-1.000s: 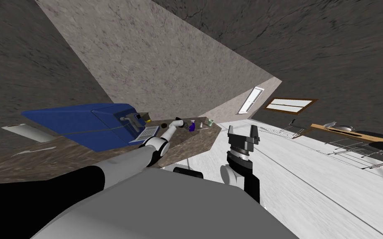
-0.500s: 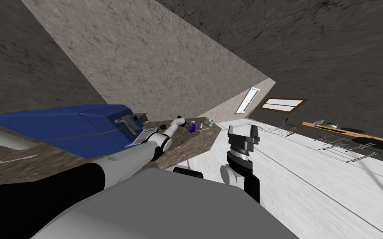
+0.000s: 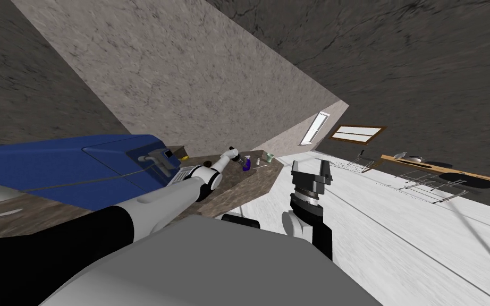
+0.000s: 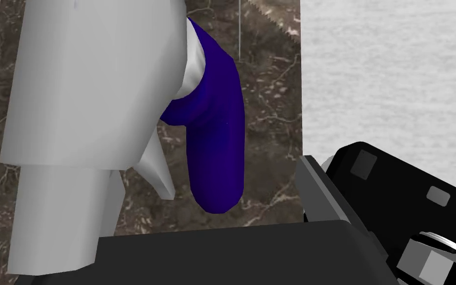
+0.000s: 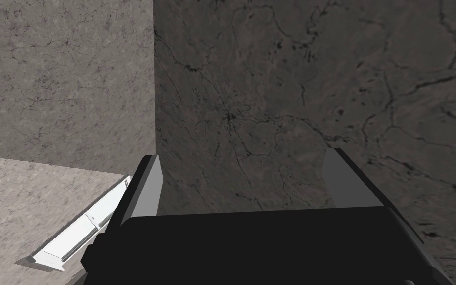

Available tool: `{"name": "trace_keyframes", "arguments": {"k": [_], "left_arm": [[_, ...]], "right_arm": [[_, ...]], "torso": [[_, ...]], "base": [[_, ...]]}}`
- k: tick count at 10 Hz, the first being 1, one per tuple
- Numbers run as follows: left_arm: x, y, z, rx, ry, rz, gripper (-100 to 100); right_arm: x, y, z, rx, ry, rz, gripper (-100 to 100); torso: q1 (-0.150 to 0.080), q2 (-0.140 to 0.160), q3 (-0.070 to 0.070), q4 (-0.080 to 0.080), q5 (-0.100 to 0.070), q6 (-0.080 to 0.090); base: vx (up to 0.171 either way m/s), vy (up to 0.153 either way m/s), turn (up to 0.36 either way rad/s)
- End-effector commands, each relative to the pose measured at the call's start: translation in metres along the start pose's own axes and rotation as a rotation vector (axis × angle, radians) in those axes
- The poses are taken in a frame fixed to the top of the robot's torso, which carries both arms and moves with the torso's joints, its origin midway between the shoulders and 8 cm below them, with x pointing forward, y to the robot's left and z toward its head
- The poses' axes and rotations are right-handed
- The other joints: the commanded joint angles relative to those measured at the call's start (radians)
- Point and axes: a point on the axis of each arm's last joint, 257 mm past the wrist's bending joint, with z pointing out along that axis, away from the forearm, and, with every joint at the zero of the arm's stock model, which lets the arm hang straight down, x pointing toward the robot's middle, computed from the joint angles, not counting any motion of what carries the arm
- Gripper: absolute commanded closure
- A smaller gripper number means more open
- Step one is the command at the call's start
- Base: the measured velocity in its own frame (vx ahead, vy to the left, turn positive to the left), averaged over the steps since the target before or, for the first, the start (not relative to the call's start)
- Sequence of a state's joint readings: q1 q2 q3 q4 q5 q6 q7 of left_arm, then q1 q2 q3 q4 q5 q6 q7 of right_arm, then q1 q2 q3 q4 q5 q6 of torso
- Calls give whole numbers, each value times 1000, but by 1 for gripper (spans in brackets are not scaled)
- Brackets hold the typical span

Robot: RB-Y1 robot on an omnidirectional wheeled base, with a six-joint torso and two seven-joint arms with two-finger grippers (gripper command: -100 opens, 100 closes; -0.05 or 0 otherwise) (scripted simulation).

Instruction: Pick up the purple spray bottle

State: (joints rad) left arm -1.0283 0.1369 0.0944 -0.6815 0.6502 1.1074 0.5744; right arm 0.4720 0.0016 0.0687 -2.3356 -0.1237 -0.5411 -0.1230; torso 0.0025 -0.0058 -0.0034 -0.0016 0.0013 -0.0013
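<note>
Purple spray bottle (image 3: 246, 162) upright near the far end of the brown marbled table (image 3: 249, 183), with the left hand (image 3: 238, 159) right at it.

In the left wrist view the bottle's white sprayer head (image 4: 98, 84) looms close and its deep purple body (image 4: 217, 138) lies between the hand's sides. The one finger (image 4: 313, 188) that shows stands clear of it, with table visible between, so the hand is spread wide and grips nothing. Since a second ago the left arm has stretched a little further over the table toward the bottle, which has kept its place beside the green cup (image 3: 269, 156). The whole head view has shifted, which is my own move. The right hand (image 3: 309, 168) is held up in front of the chest, fingers wide apart (image 5: 244, 161).
</note>
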Motion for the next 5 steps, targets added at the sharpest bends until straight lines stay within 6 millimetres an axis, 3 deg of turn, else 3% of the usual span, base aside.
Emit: {"name": "trace_keyframes", "arguments": {"k": [1,5], "left_arm": [[-2,3,2,-11,-6,-6,-100],[11,27,1,-103,-26,-30,-100]], "right_arm": [[0,0,0,0,0,0,0],[0,0,0,0,0,0,0]], "torso": [[0,0,0,0,0,0],[-1,-1,-1,0,0,0]], "base": [[24,25,-4],[53,41,-47]]}}
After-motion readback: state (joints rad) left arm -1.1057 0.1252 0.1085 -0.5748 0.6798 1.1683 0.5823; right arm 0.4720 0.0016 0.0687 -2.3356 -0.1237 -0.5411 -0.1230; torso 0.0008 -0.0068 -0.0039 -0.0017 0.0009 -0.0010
